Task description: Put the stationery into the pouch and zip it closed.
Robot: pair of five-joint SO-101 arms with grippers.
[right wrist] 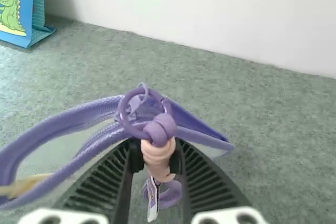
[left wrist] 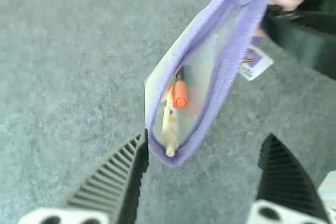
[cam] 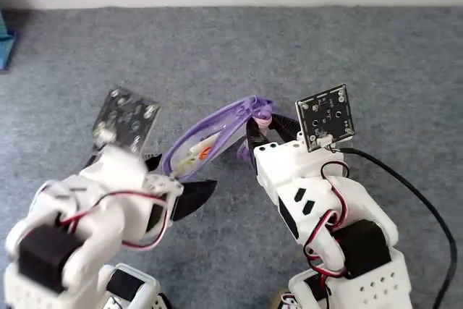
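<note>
A purple, clear-sided pouch (cam: 217,134) hangs between the two arms with its zip open. Inside lie an orange-capped pen (left wrist: 179,94) and a cream stick (left wrist: 168,124), also visible from above as stationery (cam: 199,151). My right gripper (right wrist: 155,150) is shut on the pink and purple zip pull (right wrist: 156,153) at the pouch's far end; from above the right gripper (cam: 255,132) sits at that end. My left gripper (left wrist: 206,140) is open, its fingers (left wrist: 123,177) standing either side of the pouch's near end (left wrist: 168,153), apart from it. From above, the left gripper (cam: 173,179) is below the pouch.
Grey carpet (cam: 231,56) covers the surface, with a white wall (right wrist: 210,9) behind. A blue dinosaur-print item (right wrist: 16,3) stands at the far left edge (cam: 3,41). A black cable (cam: 405,186) runs off the right arm.
</note>
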